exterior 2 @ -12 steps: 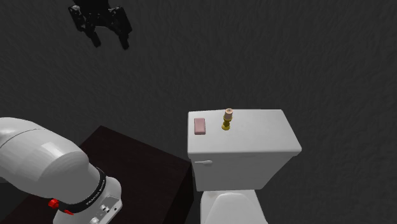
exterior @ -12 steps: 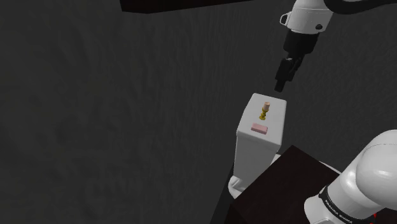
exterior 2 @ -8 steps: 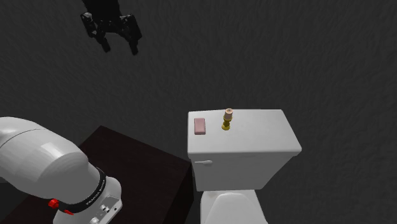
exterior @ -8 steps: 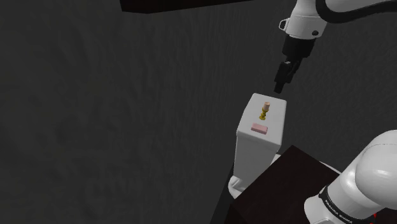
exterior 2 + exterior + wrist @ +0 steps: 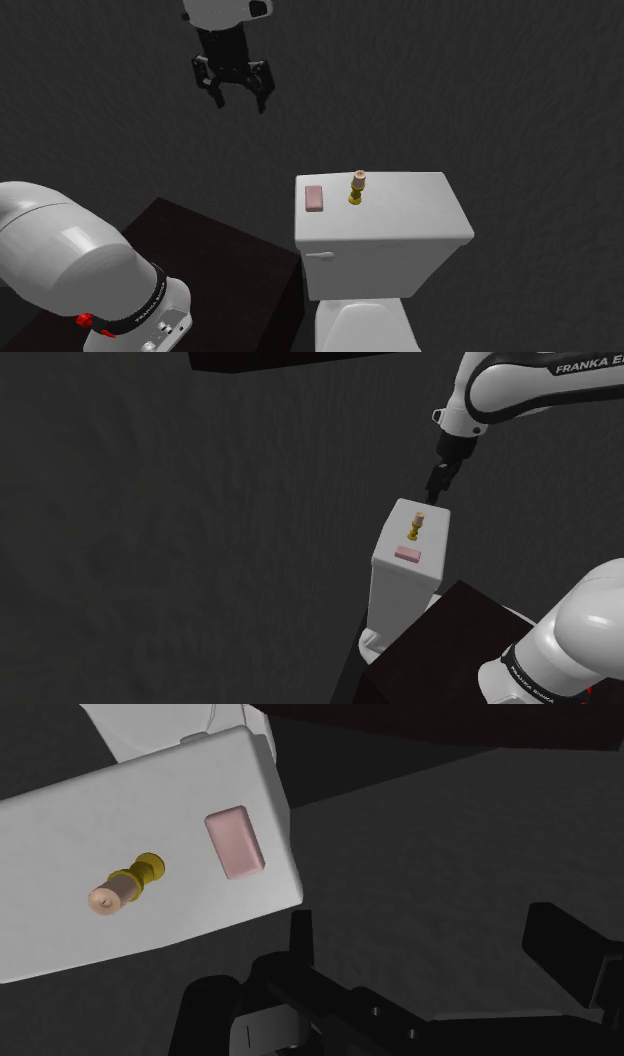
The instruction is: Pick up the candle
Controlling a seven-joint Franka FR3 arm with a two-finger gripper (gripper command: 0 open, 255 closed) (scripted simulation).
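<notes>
Shoulder view: the white toilet tank lid [image 5: 432, 542] carries the candle [image 5: 417, 524], a short pinkish stub standing upright in a gold-coloured holder, with a pink soap bar [image 5: 407, 554] lying flat just beside it on the side nearer the dark stand [image 5: 450, 642]. The gripper [image 5: 435, 492] hangs in the air off beyond the soap-bar end of the lid and holds nothing. Second exterior view: the gripper [image 5: 240, 100] is high above and off toward this view's left of the tank lid [image 5: 410, 210], well apart from the candle [image 5: 357, 187]. Its two black fingers are spread, with nothing between them. The soap bar [image 5: 314, 198] lies on this view's left of the candle, on the gripper's side. Wrist view: the candle [image 5: 125, 887] and soap bar [image 5: 236, 843] both rest on the lid [image 5: 60, 834], and both lie well off to one side of the gripper [image 5: 430, 939], the bar being the nearer of the two. Assessment: the approach step is in hand and no grasp has begun. The next move calls for carrying the hand across past the soap bar until the candle sits centred between the spread fingers, then lowering and closing on it. The candle looks slim and top-heavy, so a glancing finger would likely tip it.
</notes>
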